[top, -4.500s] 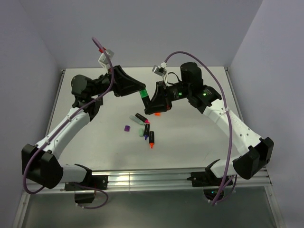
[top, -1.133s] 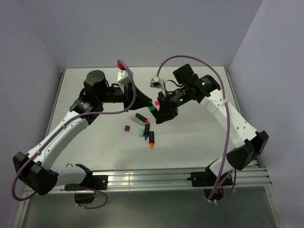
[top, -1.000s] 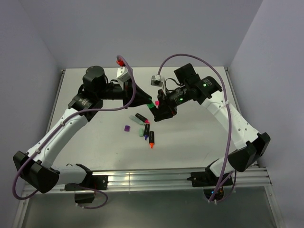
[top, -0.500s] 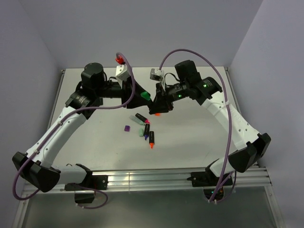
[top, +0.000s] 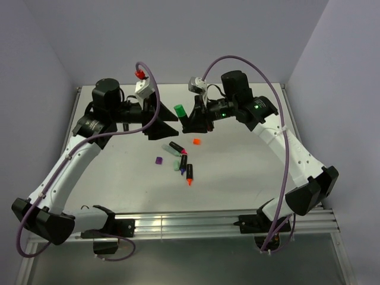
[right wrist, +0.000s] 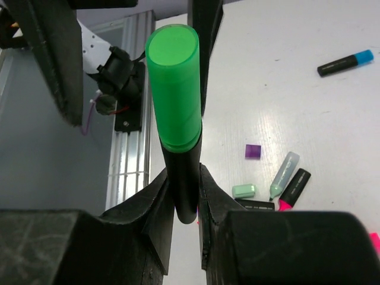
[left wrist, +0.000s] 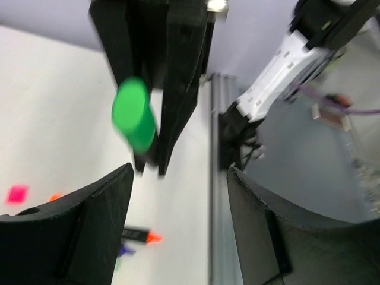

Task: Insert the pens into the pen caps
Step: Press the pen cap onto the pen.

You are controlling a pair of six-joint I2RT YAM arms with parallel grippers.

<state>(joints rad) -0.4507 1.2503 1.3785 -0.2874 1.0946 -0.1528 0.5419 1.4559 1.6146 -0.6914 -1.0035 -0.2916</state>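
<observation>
The grey table (top: 249, 172) carries both arms, which meet above its far middle; the left arm (top: 65, 169) reaches in from the left and the right arm (top: 285, 148) from the right, each trailed by a purple cable (top: 234, 59); the left gripper (top: 165, 128) hangs in the air with its fingers (left wrist: 77, 231) spread wide and nothing between them, its tips pointing at the right gripper (top: 189, 122) just across a small gap; the right gripper has its fingers (right wrist: 155, 208) pinched tight on the black barrel of the green pen (right wrist: 184, 184), which stands up out of the grip with the green cap (right wrist: 174, 89) seated on its upper end; from the left wrist that cap shows blurred.

Below the grippers a small cluster lies on the table: a pink-tipped pen (top: 176, 147), a dark pen (top: 183, 161) just beside it, and an orange-tipped pen (top: 189, 174) nearest the arm bases; a blue-tipped pen (right wrist: 345, 61) lies well apart from these, its tip seen only from the right wrist.

The loose caps lie around them: an orange cap (top: 196, 141) to the right of the cluster, a purple cap (top: 158, 160) to its left, a pale green cap (top: 176, 167) against the dark pen, and a pink cap (left wrist: 16, 193) visible from the left wrist.
</observation>
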